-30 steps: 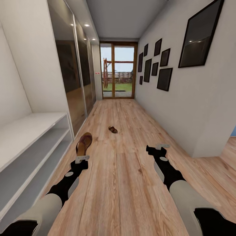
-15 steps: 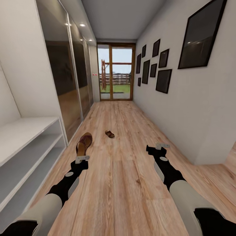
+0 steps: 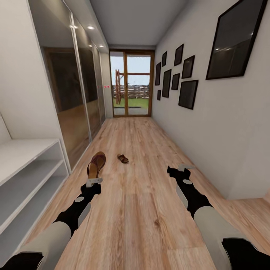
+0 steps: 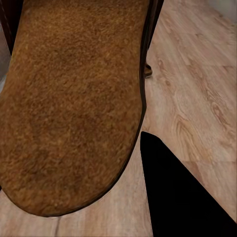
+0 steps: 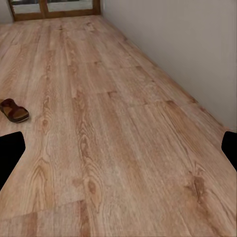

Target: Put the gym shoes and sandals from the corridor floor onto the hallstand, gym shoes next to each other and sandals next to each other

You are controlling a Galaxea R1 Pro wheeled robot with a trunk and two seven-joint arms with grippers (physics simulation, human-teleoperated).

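Left gripper [image 3: 94, 181] is clamped on a sandal [image 3: 96, 165], held up off the floor [image 3: 142, 210] with its toe pointing away down the corridor. In the left wrist view the tan footbed of that sandal [image 4: 74, 103] sits right against the camera, one black finger [image 4: 177, 197] showing beside it.

Right gripper [image 3: 182, 168] hangs over bare floor, nothing between its fingers; in the right wrist view its two black fingertips [image 5: 10, 153] stand far apart at either edge of the picture, so it is spread wide.

Second sandal [image 3: 122, 158] lies flat on the floor further down the corridor, ahead of the robot and between the two arms, nearer the left one. Right wrist view picks it up too [image 5: 14, 109], apart from the gripper.

Rack [image 3: 22, 176] stands along the left wall, beside the left arm; the part in view shows light-grey shelves with no shoes on them. Its near end runs out of the picture.

Dark mirrored panels [image 3: 73, 97] line the left wall past the rack. Black frames [image 3: 187, 93] hang on the right wall. Glass door [image 3: 131, 84] closes the far end of the corridor.
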